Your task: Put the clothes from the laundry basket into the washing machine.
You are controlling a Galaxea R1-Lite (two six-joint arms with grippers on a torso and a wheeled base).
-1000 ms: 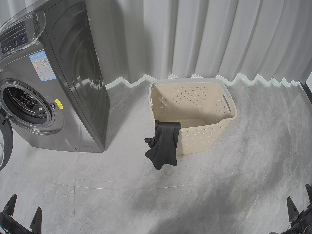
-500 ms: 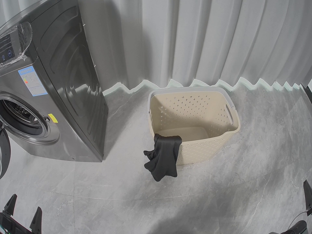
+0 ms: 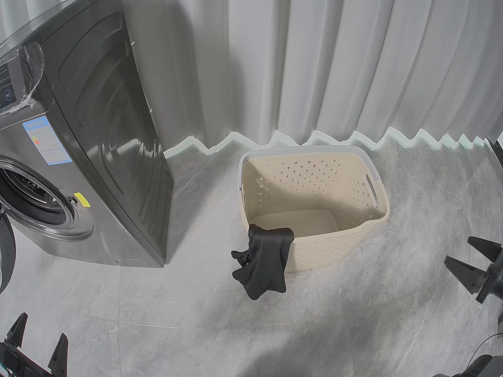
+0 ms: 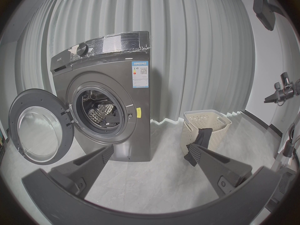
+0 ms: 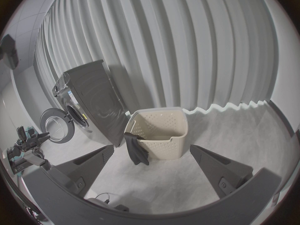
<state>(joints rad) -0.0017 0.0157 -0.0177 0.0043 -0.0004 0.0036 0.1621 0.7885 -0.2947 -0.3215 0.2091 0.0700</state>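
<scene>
A black garment [image 3: 264, 260] hangs over the rim of the laundry basket [image 3: 335, 244] at its near-left corner. A short part lies inside and most of it drapes down the outer wall toward the floor [image 3: 199, 299]. Whether its lower end touches the floor cannot be told.

The basket is cream plastic, pierced with small holes, with a grey rim and handle slots. It stands upright on the floor, near the foot of the pale pleated curtain [image 3: 340, 53].

To the basket's left, apart from it, stands the grey front-loading washing machine [image 3: 110, 132]. Its round door [image 4: 39, 125] is swung wide open, and something dark lies low in the drum [image 4: 100, 108]; what it is cannot be made out.

The left gripper [image 3: 41, 326] sits low at the near-left corner of the floor area, fingers spread apart, well clear of the garment. The right gripper [image 3: 460, 250] is out to the right of the basket, raised above the floor, its fingers likewise apart and closed on nothing.
</scene>
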